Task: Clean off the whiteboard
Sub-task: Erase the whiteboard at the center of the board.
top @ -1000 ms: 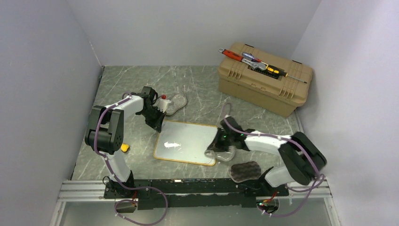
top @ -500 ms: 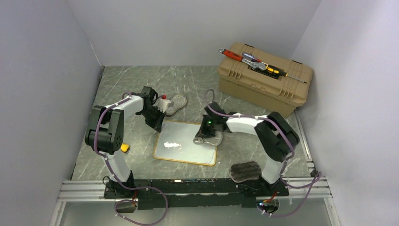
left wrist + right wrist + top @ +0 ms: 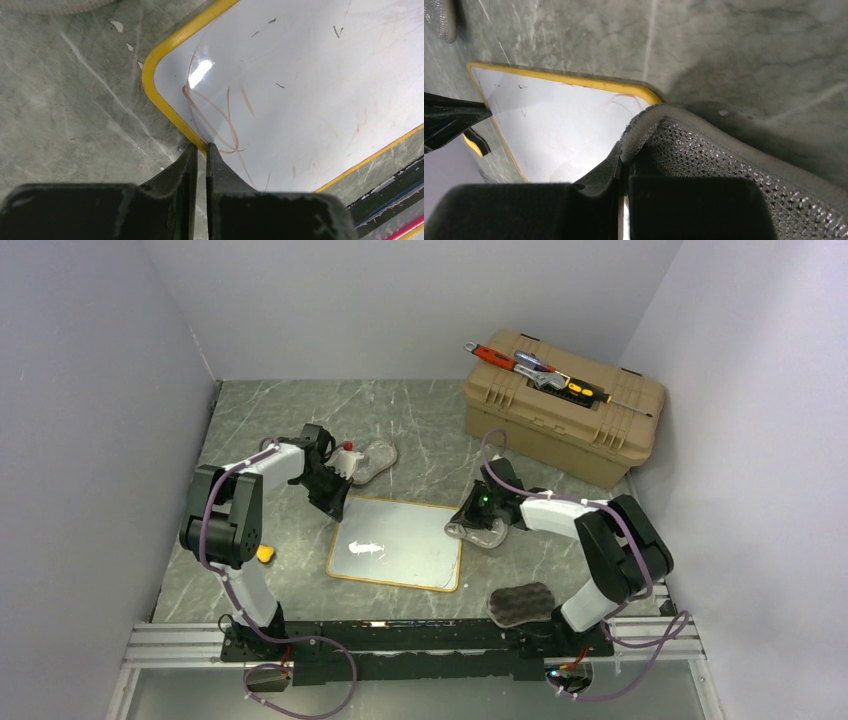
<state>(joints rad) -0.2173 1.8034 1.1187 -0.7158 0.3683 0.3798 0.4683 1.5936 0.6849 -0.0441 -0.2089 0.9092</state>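
On the grey marbled worktop (image 3: 420,420), the yellow-framed white whiteboard (image 3: 400,540) lies just left of the right fingers (image 3: 596,175) pinching a grey dimpled pad (image 3: 724,165), while the left fingers (image 3: 170,180), almost pressed together, rest on its frame.

We read no text, label, brand, number or sign in any view. Whiteboard (image 3: 300,75), running on from the jaws of the left gripper (image 3: 201,146): faint reddish loops, dark flecks, no letters. Mesh pad (image 3: 734,165) between the jaws of the right gripper (image 3: 624,162): weave only.
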